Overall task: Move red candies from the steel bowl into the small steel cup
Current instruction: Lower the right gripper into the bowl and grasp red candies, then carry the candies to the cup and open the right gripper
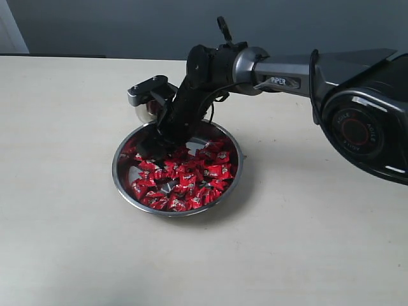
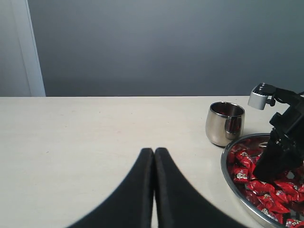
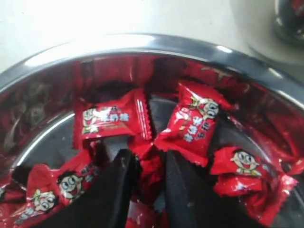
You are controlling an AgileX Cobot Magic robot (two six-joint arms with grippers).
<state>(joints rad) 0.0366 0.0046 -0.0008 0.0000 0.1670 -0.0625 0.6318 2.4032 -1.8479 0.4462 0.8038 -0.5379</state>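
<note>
The steel bowl (image 1: 237, 171) sits mid-table, holding many red candies (image 1: 191, 178). Behind its left rim stands the small steel cup (image 1: 144, 111), partly hidden by the right arm; the left wrist view shows the cup (image 2: 224, 123) upright beside the bowl (image 2: 227, 175). My right gripper (image 1: 153, 145) dips into the bowl's back left part. In the right wrist view, my right gripper (image 3: 148, 159) is closing among the red candies. My left gripper (image 2: 154, 151) is shut and empty over bare table, left of the bowl.
The right arm (image 1: 280, 73) reaches in from the right, above the table. The pale tabletop (image 1: 76, 210) spreads around the bowl. A grey wall (image 2: 161, 47) stands behind the table's far edge.
</note>
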